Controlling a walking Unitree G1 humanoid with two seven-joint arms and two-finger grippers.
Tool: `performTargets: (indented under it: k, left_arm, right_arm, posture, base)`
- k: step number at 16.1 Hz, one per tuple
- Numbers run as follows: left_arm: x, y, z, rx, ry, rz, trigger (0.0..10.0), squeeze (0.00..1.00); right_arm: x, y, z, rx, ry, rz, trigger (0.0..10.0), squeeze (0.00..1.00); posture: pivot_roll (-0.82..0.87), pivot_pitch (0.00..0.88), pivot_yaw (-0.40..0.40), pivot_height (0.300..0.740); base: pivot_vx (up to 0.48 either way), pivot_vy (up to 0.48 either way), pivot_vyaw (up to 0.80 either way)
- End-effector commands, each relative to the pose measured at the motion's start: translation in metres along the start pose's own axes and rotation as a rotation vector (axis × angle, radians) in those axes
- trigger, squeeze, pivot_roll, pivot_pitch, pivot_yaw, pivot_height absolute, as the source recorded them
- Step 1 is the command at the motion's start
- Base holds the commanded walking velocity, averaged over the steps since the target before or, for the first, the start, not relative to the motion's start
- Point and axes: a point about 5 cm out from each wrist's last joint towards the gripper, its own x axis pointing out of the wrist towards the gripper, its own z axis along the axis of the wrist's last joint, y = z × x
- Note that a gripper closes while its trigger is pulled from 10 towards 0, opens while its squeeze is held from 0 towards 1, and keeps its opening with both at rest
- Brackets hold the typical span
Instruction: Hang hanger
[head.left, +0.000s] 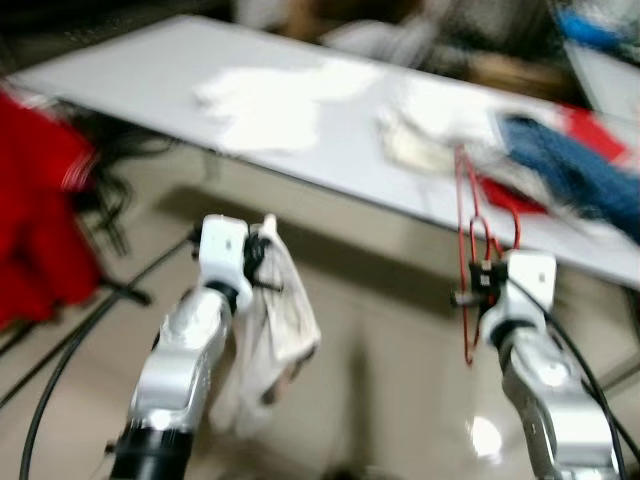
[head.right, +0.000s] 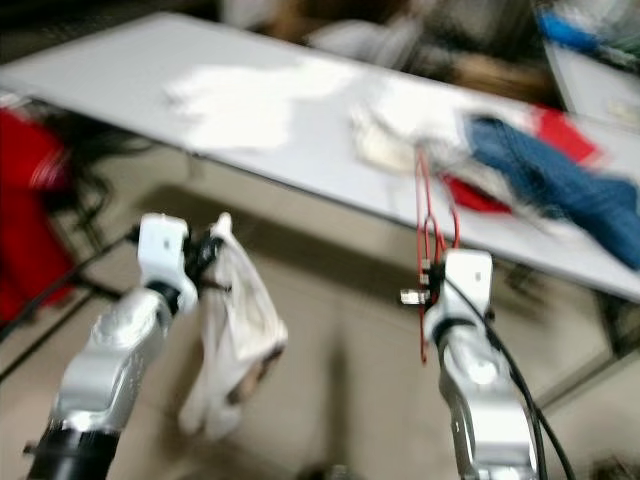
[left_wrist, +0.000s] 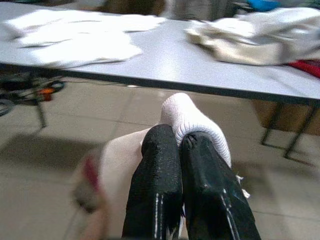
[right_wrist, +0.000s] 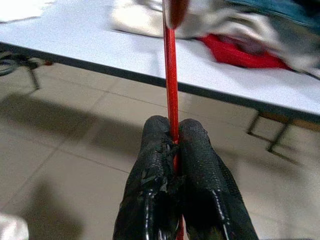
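My right gripper (head.left: 478, 283) is shut on a thin red wire hanger (head.left: 468, 215), held upright in front of the table edge; in the right wrist view the red hanger (right_wrist: 170, 65) rises from between the black fingers (right_wrist: 150, 170). My left gripper (head.left: 262, 262) is shut on a white garment (head.left: 272, 335) that hangs limp below it over the floor. In the left wrist view the white garment (left_wrist: 192, 117) bulges out past the closed fingers (left_wrist: 157, 175). Both head views are blurred.
A long grey table (head.left: 150, 80) stretches across ahead, with white cloth (head.left: 275, 95), a cream cloth (head.left: 415, 140), blue cloth (head.left: 570, 165) and red cloth (head.left: 510, 195) on it. A red garment (head.left: 35, 220) and black cables (head.left: 70, 330) are at the left, on a tiled floor.
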Motion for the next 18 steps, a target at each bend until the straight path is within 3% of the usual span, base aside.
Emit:
performTargets:
  k: [1, 4, 7, 8, 14, 18]
  left_arm:
    - [0.000, -0.008, 0.006, 0.005, -0.026, -0.029, 10.0, 0.00]
    - [0.000, -0.004, 0.004, 0.017, -0.013, -0.016, 10.0, 0.00]
    - [-0.001, -0.003, 0.005, 0.002, -0.032, -0.027, 10.0, 0.00]
    - [-0.001, -0.003, 0.005, -0.006, -0.040, -0.021, 10.0, 0.00]
    - [-0.003, -0.002, 0.009, -0.004, -0.058, -0.031, 10.0, 0.00]
    - [-0.003, 0.000, 0.017, 0.042, -0.080, -0.065, 10.0, 0.00]
  right_arm:
    - [0.001, -0.005, 0.003, 0.004, -0.010, -0.020, 10.0, 0.00]
    - [0.000, -0.007, 0.005, -0.025, -0.023, -0.011, 10.0, 0.00]
    - [0.000, -0.016, 0.009, -0.062, -0.038, -0.001, 10.0, 0.00]
    - [0.001, -0.021, 0.014, -0.084, -0.054, 0.025, 10.0, 0.00]
    - [-0.007, -0.008, 0.030, -0.084, -0.127, 0.259, 10.0, 0.00]
    - [-0.017, -0.015, 0.034, -0.131, -0.144, 0.357, 10.0, 0.00]
  posture:
    - [0.05, 0.026, -0.049, 0.740]
    - [0.05, 0.023, -0.045, 0.740]
    - [0.03, 0.021, -0.043, 0.740]
    - [0.03, 0.018, -0.047, 0.740]
    - [0.02, 0.005, -0.048, 0.740]
    - [0.02, 0.000, -0.043, 0.740]
  base:
    - [0.000, 0.000, -0.78]
    - [0.000, 0.000, -0.72]
    - [0.000, 0.000, 0.00]
    - [0.000, 0.000, 0.00]
    - [0.154, 0.000, 0.00]
    - [0.327, 0.000, -0.79]
